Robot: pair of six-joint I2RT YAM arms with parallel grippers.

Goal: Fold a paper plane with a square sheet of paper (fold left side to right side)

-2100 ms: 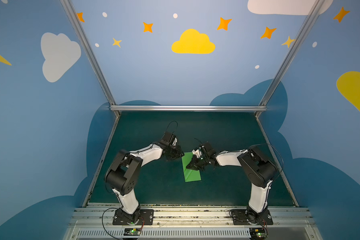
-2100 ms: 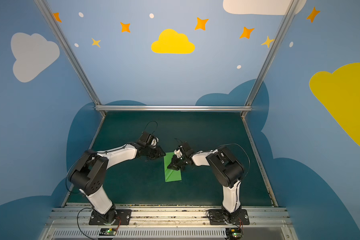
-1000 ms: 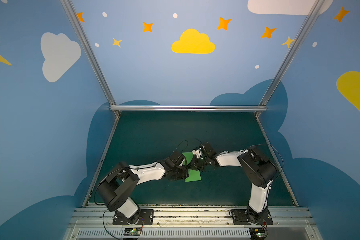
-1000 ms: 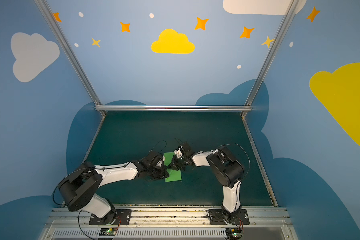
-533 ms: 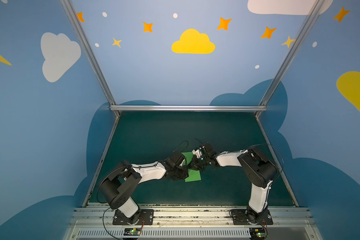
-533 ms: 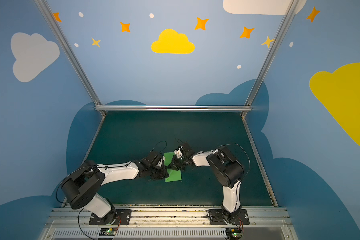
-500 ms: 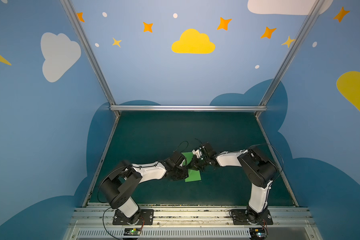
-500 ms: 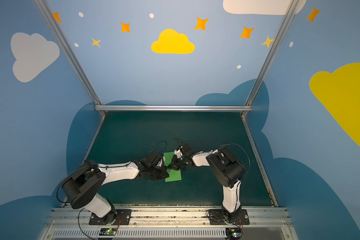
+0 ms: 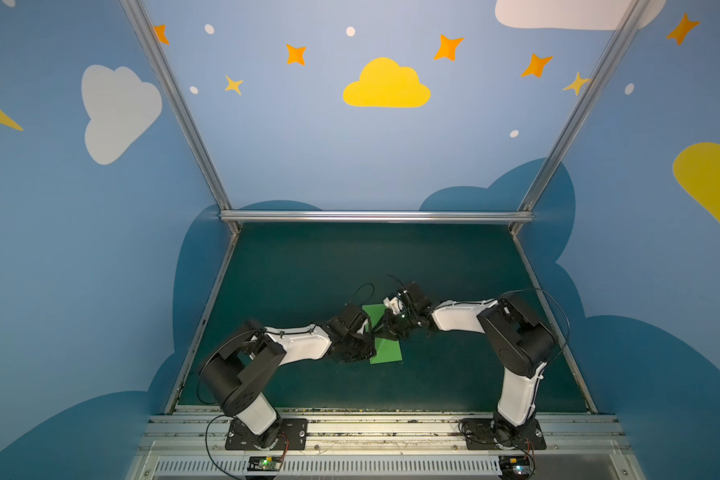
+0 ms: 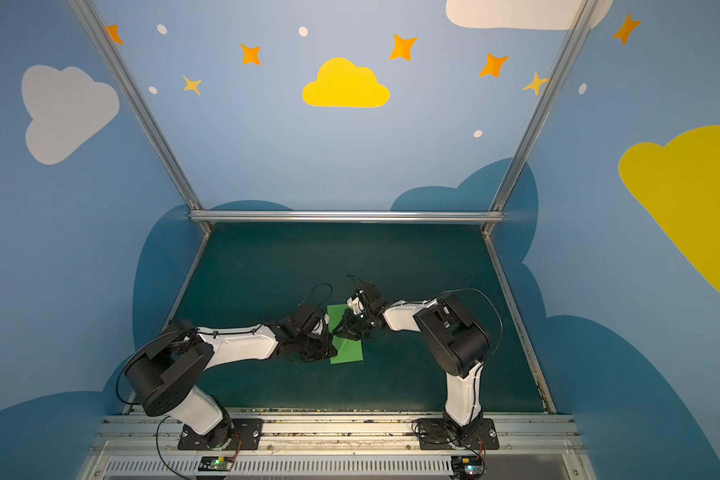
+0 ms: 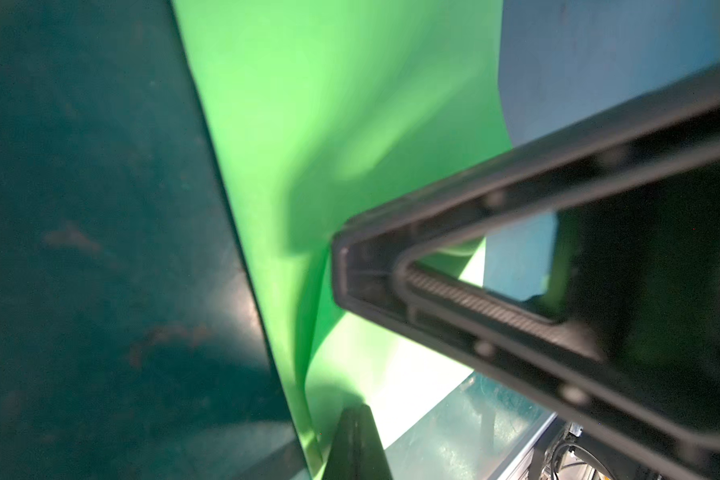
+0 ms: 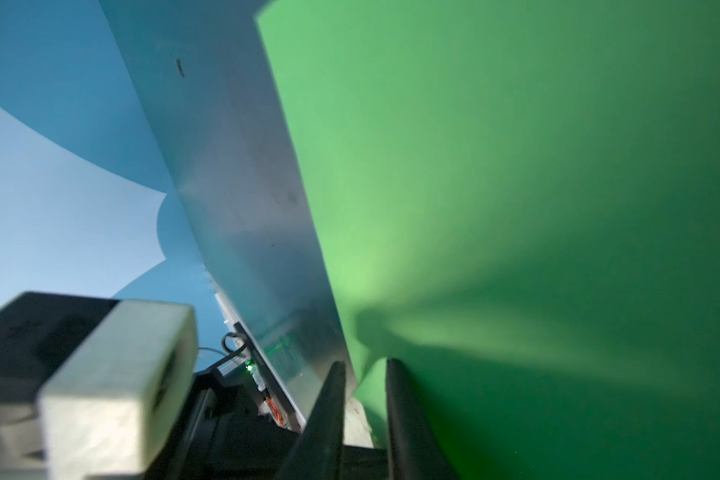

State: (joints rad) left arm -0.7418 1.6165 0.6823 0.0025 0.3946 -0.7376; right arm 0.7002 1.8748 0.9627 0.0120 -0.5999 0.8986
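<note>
The square sheet of paper point(image 9: 387, 354) lies near the middle of the dark teal surface point(image 9: 308, 266), a bright green strip whose near end rests flat. In both top views its middle is hidden under the two wrists. The left fingers point(image 11: 352, 432) are closed together, tip down beside the sheet's creased side. Only that tip shows in the left wrist view, so whether paper is pinched in it cannot be told. The right fingers point(image 12: 329, 407) stand a narrow gap apart with the sheet's curled edge in the gap, not visibly clamped. A raised, blurred flap fills most of the right wrist view. In the left wrist view, a black finger frame covers part of the paper.
</note>
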